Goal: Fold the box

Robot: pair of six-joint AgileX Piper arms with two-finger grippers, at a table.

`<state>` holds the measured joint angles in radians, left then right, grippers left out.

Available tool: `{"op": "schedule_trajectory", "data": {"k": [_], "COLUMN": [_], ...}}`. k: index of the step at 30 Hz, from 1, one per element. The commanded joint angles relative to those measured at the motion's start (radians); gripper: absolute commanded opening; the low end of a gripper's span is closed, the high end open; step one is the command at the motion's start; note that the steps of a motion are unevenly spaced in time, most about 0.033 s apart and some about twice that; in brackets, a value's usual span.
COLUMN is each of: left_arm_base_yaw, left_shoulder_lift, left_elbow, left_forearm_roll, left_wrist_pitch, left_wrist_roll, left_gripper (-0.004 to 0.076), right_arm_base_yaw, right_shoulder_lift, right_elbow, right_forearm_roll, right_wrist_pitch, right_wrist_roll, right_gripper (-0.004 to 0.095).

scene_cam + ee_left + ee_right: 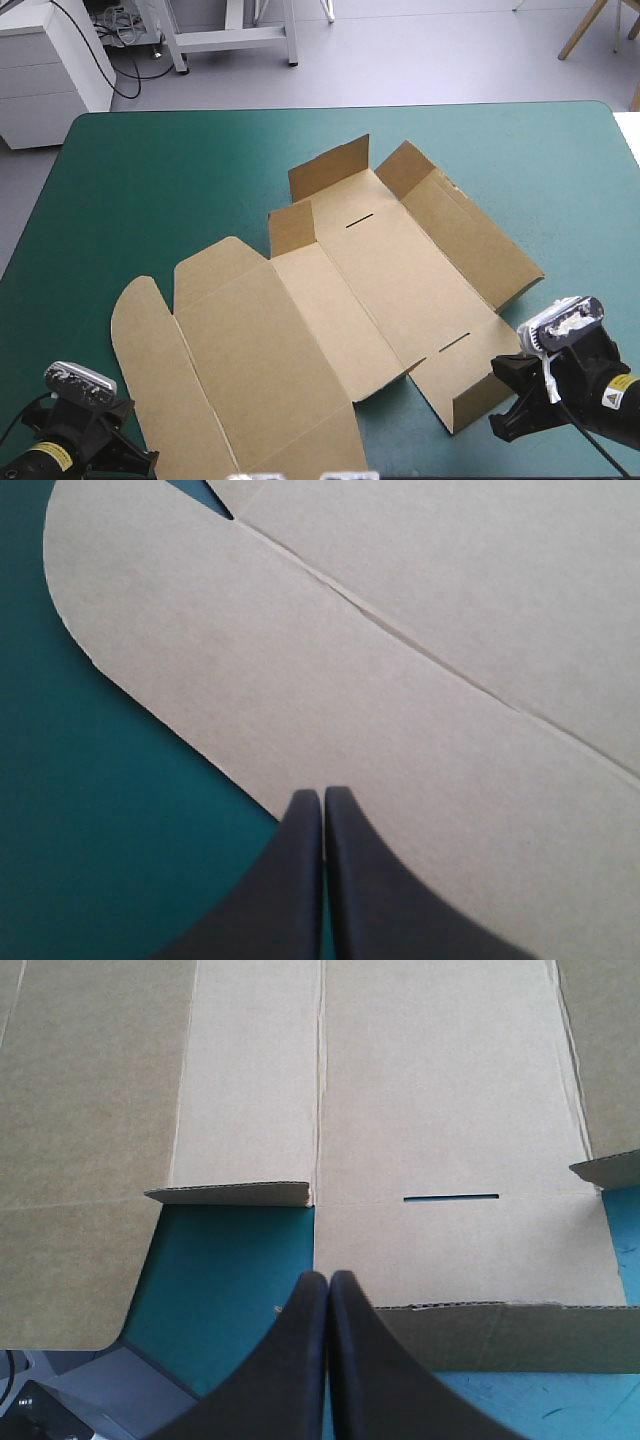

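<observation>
The brown box (330,300) lies as a cut sheet spread across the middle of the teal-green table. Its large lid panel and rounded flap (135,330) are flat at the near left. At the far end two flaps (330,165) stand raised. My left gripper (135,458) is shut, at the near left corner of the sheet. In the left wrist view my left gripper (322,795) has its tips at the edge of the rounded flap (300,670). My right gripper (505,400) is shut and empty beside the near right end flap. In the right wrist view my right gripper (328,1278) points at the slotted panel (450,1198).
Teal-green cover (140,190) stretches between the sheet and the table's far and left edges. A narrower strip of cover (590,230) runs along the right edge. The table's near edge (120,1360) shows just behind my right gripper.
</observation>
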<state>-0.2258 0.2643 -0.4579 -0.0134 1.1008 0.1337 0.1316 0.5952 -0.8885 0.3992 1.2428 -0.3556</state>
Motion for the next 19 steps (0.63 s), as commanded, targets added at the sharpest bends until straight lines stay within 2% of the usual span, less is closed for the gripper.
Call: {"op": "schedule_trajectory", "data": {"k": [1,13,15,17,19], "left_arm_base_yaw": [0.002,0.002,0.002,0.002,0.002], "left_shoulder_lift": [0.009,0.009,0.009,0.009,0.009], "left_elbow": [-0.023,-0.023,-0.023,-0.023,-0.023], "left_forearm_roll": [-0.008,-0.008,-0.008,-0.008,-0.008], "left_wrist_pitch": [-0.055,-0.055,-0.055,-0.055,-0.055], "left_wrist_roll": [-0.005,-0.005,-0.005,-0.005,-0.005], "left_gripper": [-0.001,-0.001,-0.001,-0.001,-0.001], "right_arm_base_yaw": [0.002,0.002,0.002,0.002,0.002], "right_shoulder_lift": [-0.021,-0.021,-0.021,-0.021,-0.021], "right_elbow": [-0.017,-0.016,-0.016,-0.016,-0.016], "right_forearm_roll": [0.028,0.03,0.03,0.028,0.028], "right_wrist_pitch": [-0.039,-0.06,-0.073,-0.091,-0.11], "right_wrist_roll": [0.005,-0.036,-0.036,-0.036,-0.036], "right_gripper": [-0.0019,0.0005,0.0062,0.0182,0.0347]}}
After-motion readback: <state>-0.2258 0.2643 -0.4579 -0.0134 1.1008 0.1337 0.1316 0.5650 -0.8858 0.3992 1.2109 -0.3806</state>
